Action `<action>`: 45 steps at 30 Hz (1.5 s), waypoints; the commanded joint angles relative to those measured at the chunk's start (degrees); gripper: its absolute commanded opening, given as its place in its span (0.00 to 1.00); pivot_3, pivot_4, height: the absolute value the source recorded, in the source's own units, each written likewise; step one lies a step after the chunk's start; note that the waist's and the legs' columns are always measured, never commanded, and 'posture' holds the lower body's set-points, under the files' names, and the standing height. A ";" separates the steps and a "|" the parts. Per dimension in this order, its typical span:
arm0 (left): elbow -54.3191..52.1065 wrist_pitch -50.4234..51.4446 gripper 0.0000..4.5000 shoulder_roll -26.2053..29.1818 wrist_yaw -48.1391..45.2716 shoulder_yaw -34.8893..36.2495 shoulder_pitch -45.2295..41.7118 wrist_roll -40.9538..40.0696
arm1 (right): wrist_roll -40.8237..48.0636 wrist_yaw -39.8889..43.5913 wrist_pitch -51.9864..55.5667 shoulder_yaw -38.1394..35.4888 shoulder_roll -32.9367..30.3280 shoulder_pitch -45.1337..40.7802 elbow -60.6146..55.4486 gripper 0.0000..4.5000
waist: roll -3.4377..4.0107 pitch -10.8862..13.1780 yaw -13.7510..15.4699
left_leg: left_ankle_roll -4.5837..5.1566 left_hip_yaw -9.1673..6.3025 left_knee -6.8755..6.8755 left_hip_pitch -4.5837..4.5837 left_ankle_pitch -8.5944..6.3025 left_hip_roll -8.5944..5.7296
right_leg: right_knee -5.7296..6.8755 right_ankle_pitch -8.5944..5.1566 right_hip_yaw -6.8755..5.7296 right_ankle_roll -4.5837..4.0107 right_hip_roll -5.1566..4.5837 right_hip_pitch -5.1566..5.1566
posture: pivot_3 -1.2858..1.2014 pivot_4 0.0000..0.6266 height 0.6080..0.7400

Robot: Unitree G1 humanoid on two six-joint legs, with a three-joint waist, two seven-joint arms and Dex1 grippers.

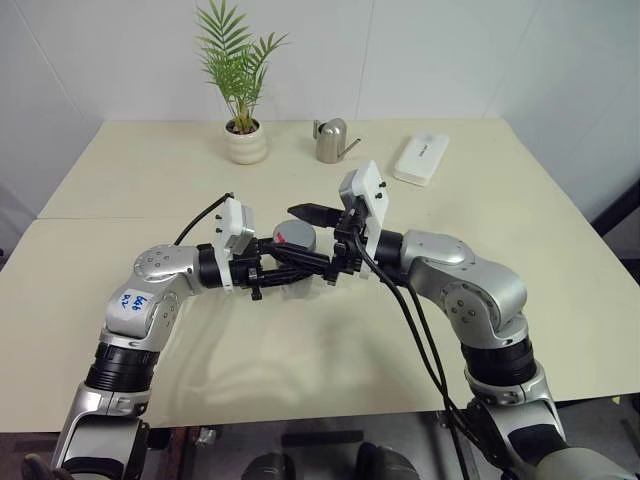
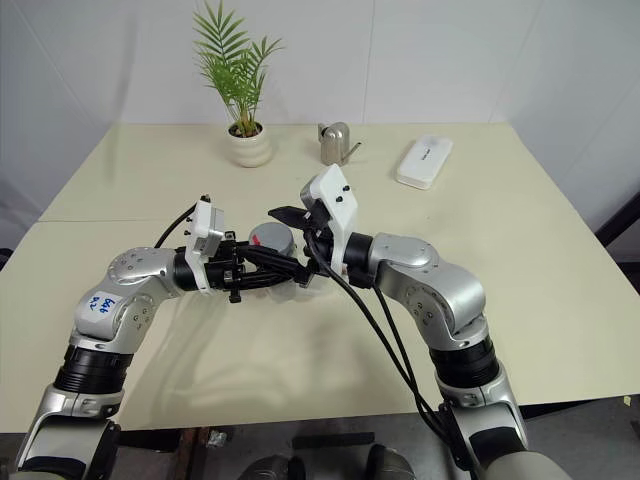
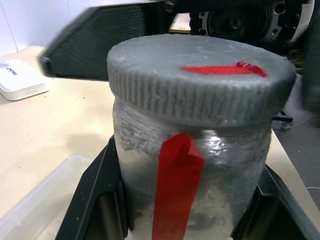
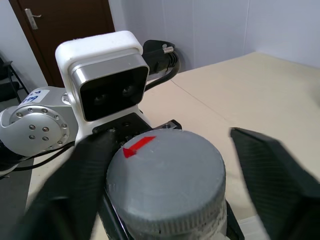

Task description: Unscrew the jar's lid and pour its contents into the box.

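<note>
Holding the jar (image 3: 190,165) upright in my left gripper (image 1: 290,262), I bracket its lid (image 4: 167,182) with my right gripper (image 1: 322,240), its jaws apart either side.

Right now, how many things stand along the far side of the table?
3. The potted plant stands far left, the metal watering can is in the middle, and the white oblong case lies to the right. The arms may hide something nearer.
</note>
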 commanded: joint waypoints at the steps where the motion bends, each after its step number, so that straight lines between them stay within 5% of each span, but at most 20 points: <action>1: -1.32 -0.66 0.43 -0.14 0.00 1.41 -1.48 -0.38 | 0.65 0.27 -1.73 -1.14 0.75 -0.43 -0.11 0.60 | 0.00 0.00 0.00 | 0.00 0.00 0.00 0.00 0.00 0.00 | 0.00 0.00 0.00 0.00 0.01 0.00 | 0.52 0.24 1.00; 7: -2.54 0.61 0.43 0.14 -0.37 2.36 -1.50 -1.85 | 1.61 4.80 -3.44 -1.63 -0.92 -0.77 1.05 0.58 | 0.00 0.00 0.01 | 0.00 0.00 0.00 0.00 0.00 0.00 | 0.00 0.00 0.00 0.00 0.00 0.00 | 0.52 0.24 1.00; 12: -0.37 0.06 0.43 -0.07 -8.30 2.23 -4.99 -5.19 | 4.60 33.54 -8.74 1.64 -10.32 -8.33 8.77 0.58 | 0.01 0.01 0.05 | 0.05 0.00 0.09 -0.05 -0.02 -0.01 | -0.04 0.00 0.00 0.00 0.02 0.01 | 0.52 0.24 1.00; 18: -0.91 0.84 0.43 -1.00 -13.42 0.29 -6.41 -6.20 | 0.93 47.78 -13.72 4.78 -13.73 -17.07 19.98 0.58 | 0.01 0.01 -0.42 | 0.02 0.07 0.11 -0.01 -0.05 0.12 | -0.02 0.00 0.01 0.00 0.13 0.01 | 0.52 0.24 1.00; 24: -1.96 -0.45 0.43 -1.74 -10.39 2.05 -4.50 -5.63 | -0.52 45.92 -15.71 3.14 -12.76 -17.86 23.24 0.58 | 0.01 0.01 -0.47 | 0.00 0.07 0.16 -0.02 -0.05 0.15 | -0.02 0.00 0.01 -0.01 0.14 0.01 | 0.52 0.24 1.00; 30: -2.07 -0.87 0.43 -0.85 -7.41 4.99 -2.20 -4.93 | 1.16 40.99 -14.40 -1.95 -13.05 -16.42 22.65 0.99 | 0.01 0.01 -0.36 | -0.03 0.04 0.25 -0.04 -0.07 0.18 | 0.01 0.00 0.00 -0.01 0.14 0.02 | 0.52 0.24 1.00; 45: -0.91 -1.78 0.43 -1.28 -3.98 4.52 -1.15 -2.93 | -2.30 22.23 -13.14 -1.09 -3.79 -11.44 12.56 0.99 | 0.01 0.01 -0.11 | -0.09 0.06 0.24 -0.03 -0.10 0.22 | 0.03 -0.01 0.01 -0.04 0.17 0.00 | 0.52 0.24 1.00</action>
